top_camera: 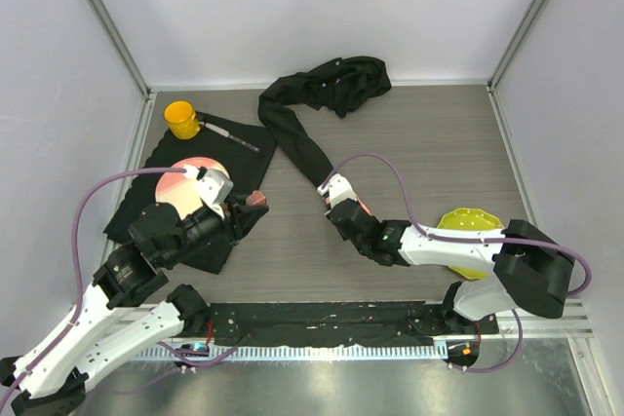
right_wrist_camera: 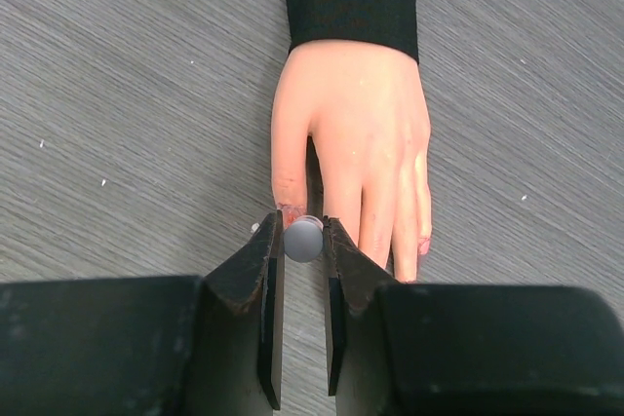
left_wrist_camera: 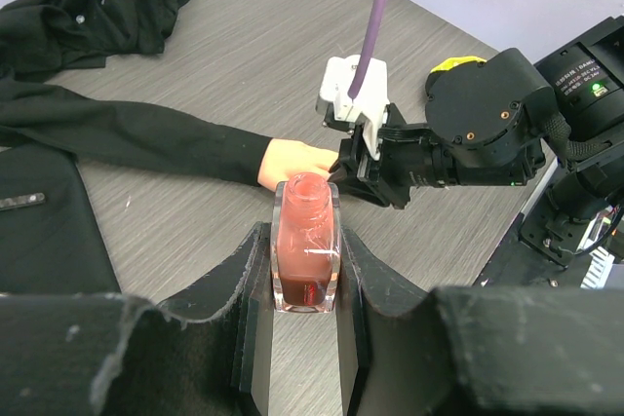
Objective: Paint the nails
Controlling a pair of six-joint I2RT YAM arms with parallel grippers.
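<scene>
On the left mat: a yellow cup [top_camera: 181, 117] and a slim dark tool [top_camera: 230, 134] sit at the far edge of a black mat [top_camera: 146, 204], parked clear of the work.
Left gripper: the left gripper [left_wrist_camera: 305, 234] clamps both fingers on the polish bottle [left_wrist_camera: 305, 258]. It is held upright and uncapped, its open neck facing the hand, probably so the brush can be dipped again.
Mannequin hand: the mannequin hand [right_wrist_camera: 356, 133] lies palm down at table centre, fingers pointing toward the arms. Its black sleeve [top_camera: 292, 138] trails back to a heap at the far wall.
Nails: the nails [right_wrist_camera: 290, 209] tip those fingers; the thumb's shows red and sits just under the right arm's fingertips.
Right gripper: the right gripper [right_wrist_camera: 303, 224] pinches a round grey brush cap [right_wrist_camera: 303, 241] over the thumb tip. The bristles are hidden below it.
Stage: thumb nail being painted, by the look of it.
Right side: a yellow-green bowl [top_camera: 466, 224] rests behind the right arm.
Surface and room: a grey wood-grain table [top_camera: 439, 143], boxed in by pale walls [top_camera: 312, 7].
</scene>
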